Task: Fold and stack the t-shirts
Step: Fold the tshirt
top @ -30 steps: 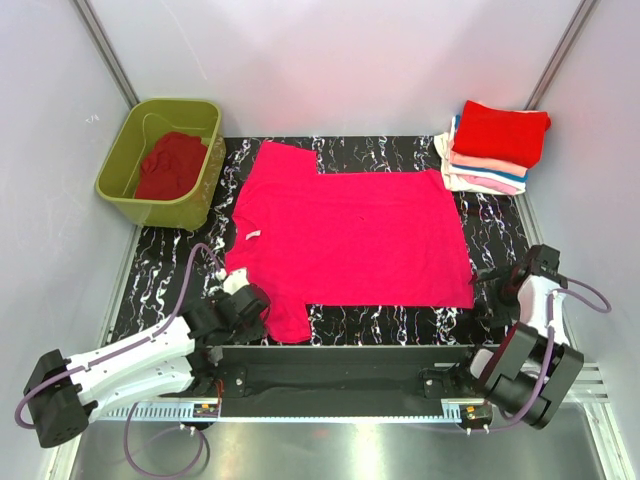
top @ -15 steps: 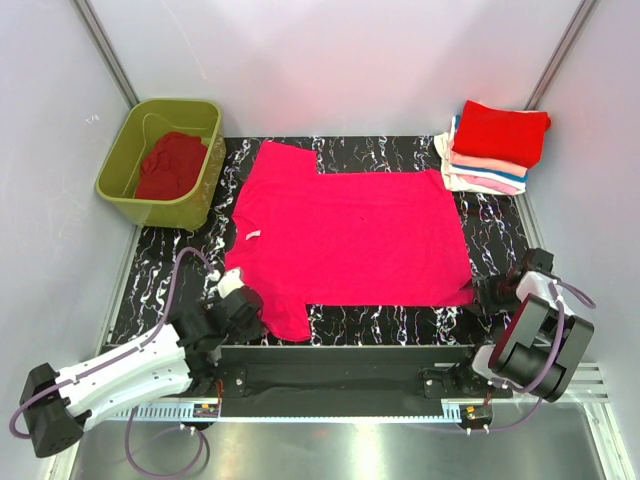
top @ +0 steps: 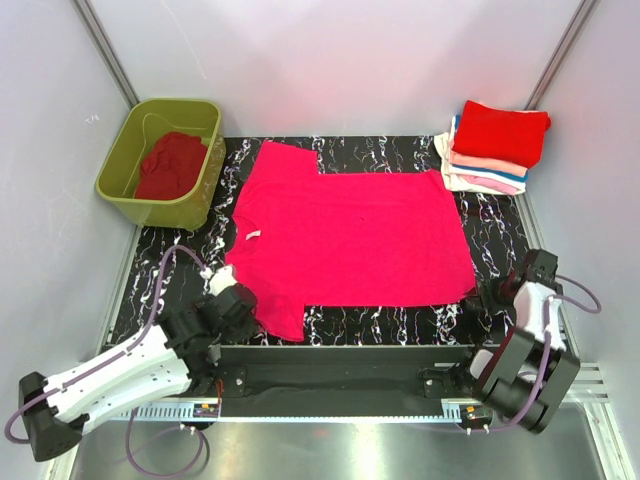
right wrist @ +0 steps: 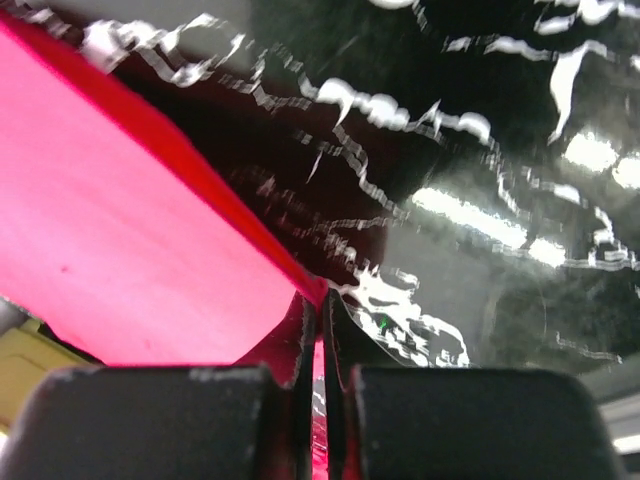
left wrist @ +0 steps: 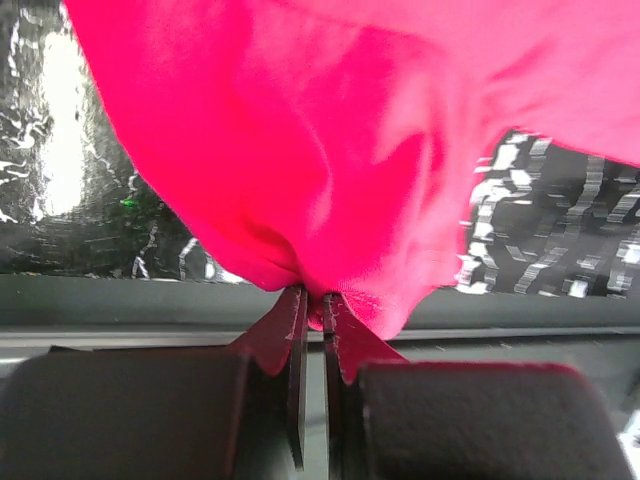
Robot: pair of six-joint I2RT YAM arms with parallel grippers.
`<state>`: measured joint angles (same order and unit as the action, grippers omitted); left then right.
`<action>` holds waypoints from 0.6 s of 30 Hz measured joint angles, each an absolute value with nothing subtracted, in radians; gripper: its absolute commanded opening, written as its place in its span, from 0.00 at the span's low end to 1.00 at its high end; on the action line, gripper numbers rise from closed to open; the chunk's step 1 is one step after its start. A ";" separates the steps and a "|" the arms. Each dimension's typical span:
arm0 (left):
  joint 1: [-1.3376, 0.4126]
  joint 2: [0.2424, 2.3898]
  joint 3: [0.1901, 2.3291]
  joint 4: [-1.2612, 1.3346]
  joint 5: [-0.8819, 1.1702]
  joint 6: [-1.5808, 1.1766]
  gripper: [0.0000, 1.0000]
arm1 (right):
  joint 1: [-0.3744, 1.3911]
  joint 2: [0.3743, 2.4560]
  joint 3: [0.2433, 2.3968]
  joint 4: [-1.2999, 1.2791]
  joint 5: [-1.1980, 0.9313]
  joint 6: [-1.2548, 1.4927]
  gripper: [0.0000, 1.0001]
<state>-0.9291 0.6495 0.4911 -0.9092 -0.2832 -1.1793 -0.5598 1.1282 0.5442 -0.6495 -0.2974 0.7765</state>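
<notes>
Magenta-pink t-shirt (top: 350,235), black white-marbled tabletop (top: 495,240), olive-green tub (top: 150,212), red-topped stack (top: 500,130)

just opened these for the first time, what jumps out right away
A bright pink t-shirt spread flat across the black marbled table dominates the scene. The left gripper pinches its near sleeve, the right gripper its near corner. A folded stack sits far right; a green tub holding a red shirt sits far left.

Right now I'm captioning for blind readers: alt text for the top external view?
A magenta-pink cloth t-shirt lies flat on a black marbled table, the left gripper pinching its near sleeve, the right gripper its hem corner. Far left, an olive-green plastic tub holds dark red cloth; far right, stacked folded tees.
</notes>
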 measured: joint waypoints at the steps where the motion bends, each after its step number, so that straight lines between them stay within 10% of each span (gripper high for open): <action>1: -0.929 0.645 0.513 -0.923 -0.285 -1.179 0.00 | -0.560 1.098 0.544 -0.664 -0.299 0.773 0.00; 18: -0.905 0.769 0.878 -1.141 -0.292 -1.085 0.03 | -0.559 1.019 0.687 -0.847 -0.376 0.718 0.00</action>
